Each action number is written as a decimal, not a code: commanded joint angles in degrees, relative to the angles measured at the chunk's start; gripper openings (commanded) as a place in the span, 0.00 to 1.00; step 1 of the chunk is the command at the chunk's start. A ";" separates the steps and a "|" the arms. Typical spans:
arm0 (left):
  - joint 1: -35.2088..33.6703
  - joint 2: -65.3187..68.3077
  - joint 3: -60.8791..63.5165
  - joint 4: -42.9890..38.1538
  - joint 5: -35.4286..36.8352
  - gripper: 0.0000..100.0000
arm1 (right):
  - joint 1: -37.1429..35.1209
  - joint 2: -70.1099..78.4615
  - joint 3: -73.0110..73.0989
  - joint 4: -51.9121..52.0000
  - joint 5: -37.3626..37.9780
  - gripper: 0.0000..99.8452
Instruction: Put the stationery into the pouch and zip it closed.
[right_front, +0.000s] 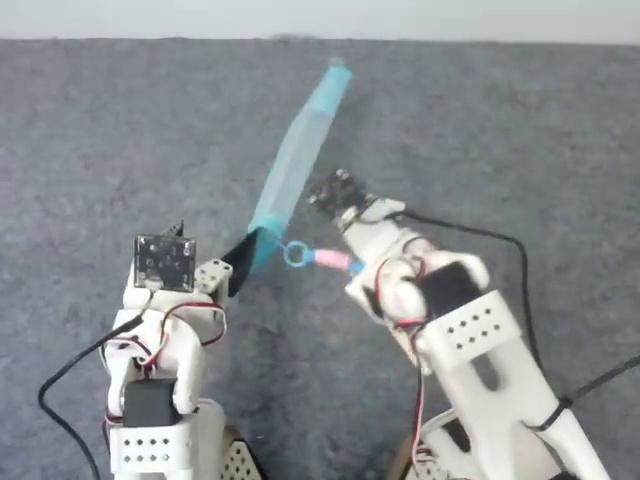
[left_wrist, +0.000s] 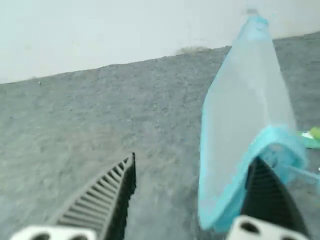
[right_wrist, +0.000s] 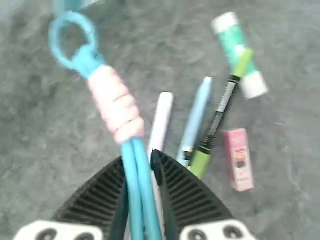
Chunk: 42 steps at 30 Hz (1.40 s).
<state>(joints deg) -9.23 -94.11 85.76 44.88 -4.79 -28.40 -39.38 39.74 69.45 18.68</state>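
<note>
Translucent blue pouch (right_front: 295, 160) on edge, tilted; glue stick (right_wrist: 239, 52), 3 pens (right_wrist: 195, 120) and pink eraser (right_wrist: 238, 159) close together.

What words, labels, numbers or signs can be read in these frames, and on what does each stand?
No text can be read in any view.
On the glue stick: a green label, its print too blurred to read.
On the pink eraser: a printed picture, any lettering too blurred to read.
On the pens, the pouch and the zip pull: no print visible.
</note>
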 joint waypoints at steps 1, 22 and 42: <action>-0.79 -0.35 -1.01 -1.76 0.97 0.33 | 3.82 -2.24 -5.89 0.75 0.79 0.01; -1.14 -0.44 -0.66 -2.02 3.43 0.33 | -15.08 28.44 -63.12 30.64 6.07 0.01; -8.26 -0.53 -0.84 -4.92 6.86 0.33 | -5.67 16.22 -15.21 6.46 -8.70 0.42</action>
<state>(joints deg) -17.23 -94.11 85.76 41.89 1.45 -35.25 -17.32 19.25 81.05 13.32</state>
